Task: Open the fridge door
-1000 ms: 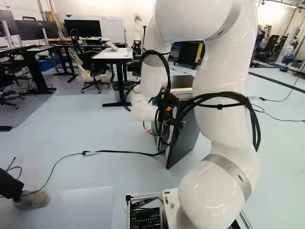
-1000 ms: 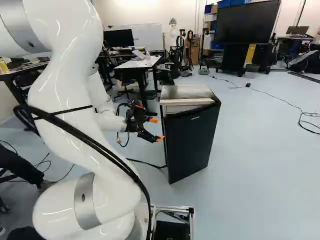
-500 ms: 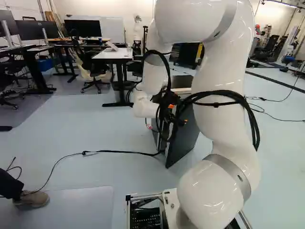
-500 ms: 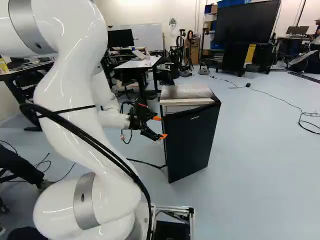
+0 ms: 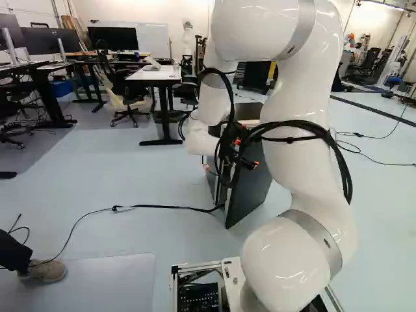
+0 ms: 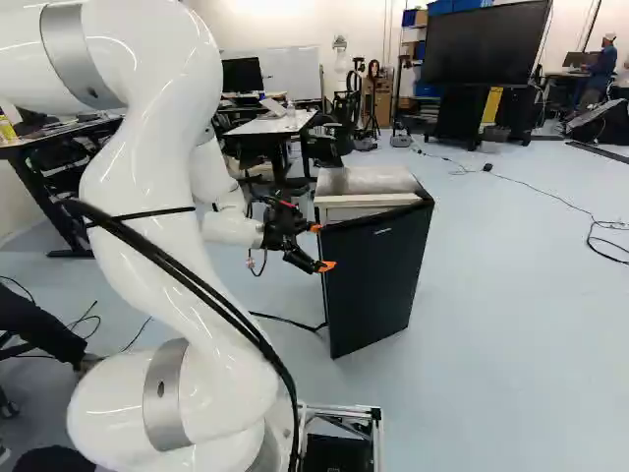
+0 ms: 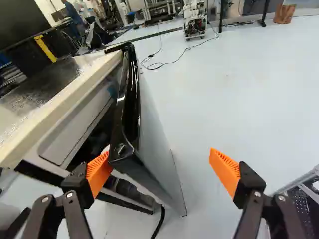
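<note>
A: What's on the floor [image 6: 511,344], biggest first?
B: Arm [image 6: 147,167] is the big one, reaching fwd to the fridge [image 6: 369,183]. Fridge stands upright ahead of the base, approx. mid-view in the right base view.
A: And the door [image 6: 378,270]?
B: Ajar. Free side is out from the body nearest the pincer [image 7: 161,169], w/ a dark gap behind; hinge is prob. on the far side.
A: Pincer status?
B: Wide open, no grip on anything. Door's free edge [image 7: 144,177] sits btwn the two fingers, much closer to one.
A: Pads?
B: One orange pad [image 7: 98,174] is at the mouth of the gap, right by the door's top corner; can't tell if it's touching. The other pad [image 7: 225,172] is out past the front face, well clear.
A: So how to do it well?
B: IMO the step is hooking, not pinching. Get the inner pad properly behind the edge, then sweep the door out in an arc round the hinge, slow & steady. A straight pull might slip off the corner or tug the whole fridge.
A: Anything small to watch?
B: Yep, the black cord [image 7: 158,225] below, nr the door's foot. Keep the fingertips off it, & don't jam the pad vs. the body.
</note>
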{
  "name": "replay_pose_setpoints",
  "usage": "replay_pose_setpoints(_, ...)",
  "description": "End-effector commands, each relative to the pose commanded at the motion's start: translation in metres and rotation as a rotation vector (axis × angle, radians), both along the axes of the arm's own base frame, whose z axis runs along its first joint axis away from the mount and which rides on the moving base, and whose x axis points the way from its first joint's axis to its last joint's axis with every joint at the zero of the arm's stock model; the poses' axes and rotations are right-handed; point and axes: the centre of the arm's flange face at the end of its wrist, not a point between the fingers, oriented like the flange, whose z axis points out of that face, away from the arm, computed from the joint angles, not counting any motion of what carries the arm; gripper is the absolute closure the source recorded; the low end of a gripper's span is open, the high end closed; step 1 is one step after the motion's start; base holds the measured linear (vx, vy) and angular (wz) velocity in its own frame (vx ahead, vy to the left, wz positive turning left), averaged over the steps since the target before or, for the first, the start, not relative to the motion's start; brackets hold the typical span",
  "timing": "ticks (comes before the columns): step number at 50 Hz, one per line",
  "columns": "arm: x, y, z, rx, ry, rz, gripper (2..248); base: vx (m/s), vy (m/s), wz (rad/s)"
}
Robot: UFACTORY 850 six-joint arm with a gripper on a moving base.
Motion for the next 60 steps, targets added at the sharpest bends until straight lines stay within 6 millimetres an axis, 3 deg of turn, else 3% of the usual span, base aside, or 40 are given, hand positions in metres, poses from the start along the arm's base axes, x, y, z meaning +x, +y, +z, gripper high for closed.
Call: replay_pose_setpoints(60,0.021,-0.121,-0.003,0.067,-0.04,-0.524,3,0.0,-0.001,-0.001)
